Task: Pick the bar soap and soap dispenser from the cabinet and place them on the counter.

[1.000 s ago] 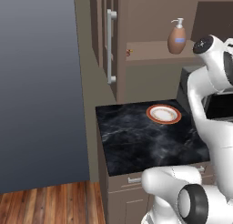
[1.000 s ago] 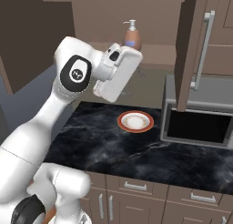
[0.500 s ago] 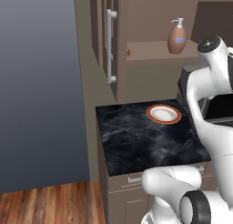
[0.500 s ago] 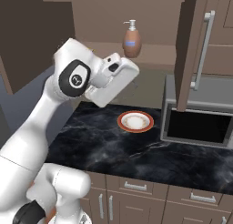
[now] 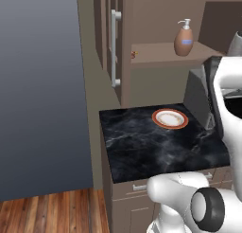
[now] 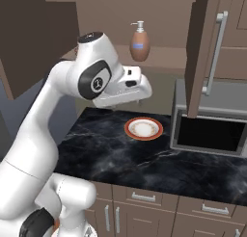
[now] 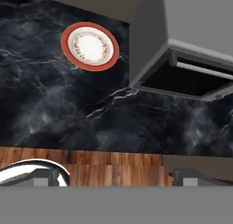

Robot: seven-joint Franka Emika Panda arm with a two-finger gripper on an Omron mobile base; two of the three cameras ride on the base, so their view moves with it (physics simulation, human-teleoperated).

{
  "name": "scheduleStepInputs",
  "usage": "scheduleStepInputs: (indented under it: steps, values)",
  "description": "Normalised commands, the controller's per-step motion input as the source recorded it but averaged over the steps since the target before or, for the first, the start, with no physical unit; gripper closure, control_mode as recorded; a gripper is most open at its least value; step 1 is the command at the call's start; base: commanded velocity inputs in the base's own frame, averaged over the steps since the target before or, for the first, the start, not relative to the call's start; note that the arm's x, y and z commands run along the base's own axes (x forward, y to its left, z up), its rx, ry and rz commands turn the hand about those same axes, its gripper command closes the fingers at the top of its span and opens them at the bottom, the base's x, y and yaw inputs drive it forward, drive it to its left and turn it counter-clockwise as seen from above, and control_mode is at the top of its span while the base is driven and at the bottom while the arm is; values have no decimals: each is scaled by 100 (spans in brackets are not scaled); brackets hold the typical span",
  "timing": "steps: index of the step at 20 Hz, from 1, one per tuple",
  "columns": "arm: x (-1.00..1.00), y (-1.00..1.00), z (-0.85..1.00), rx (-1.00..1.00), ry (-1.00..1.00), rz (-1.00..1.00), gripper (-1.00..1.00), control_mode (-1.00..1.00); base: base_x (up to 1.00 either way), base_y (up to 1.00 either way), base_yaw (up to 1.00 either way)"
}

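Note:
The soap dispenser (image 5: 184,38) (image 6: 139,42), a brown bottle with a white pump and blue band, stands upright on the shelf of the open cabinet (image 5: 165,52) (image 6: 164,62). A small orange-tan block, the bar soap (image 5: 134,53), lies at the shelf's left end. Below lies the black marble counter (image 5: 142,151) (image 6: 120,154) (image 7: 54,109). My gripper (image 7: 118,178) hangs over the counter, below and in front of the shelf, pointing down. Its jaws are open with nothing between them, and each fingertip (image 7: 45,176) sits near a bottom corner.
A white plate with a red rim (image 5: 170,118) (image 6: 144,128) (image 7: 90,45) lies on the counter beside a grey microwave (image 6: 207,130) (image 7: 191,45) with its door closed. The cabinet's open right door (image 6: 205,43) hangs over the microwave. Wooden floor (image 7: 118,161) borders the counter's front.
The hand has come down and back from beside the soap dispenser to a spot below the shelf. The jaws have stayed open, and the dispenser has not moved.

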Motion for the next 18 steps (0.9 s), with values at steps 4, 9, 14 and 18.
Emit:
scheduleStepInputs:
  steps: [4, 9, 14, 18]
  values:
    - [-1, 11, -31, 46, -12, -20, -100, -100, 0, 0, 0]
    - [1, 20, -22, 20, -16, -27, -100, -100, 0, 0, 0]
    - [11, 33, -2, 0, -9, -17, -100, -100, 0, 0, 0]
    - [28, 47, 0, -3, -9, -21, -100, -100, 0, 0, 0]
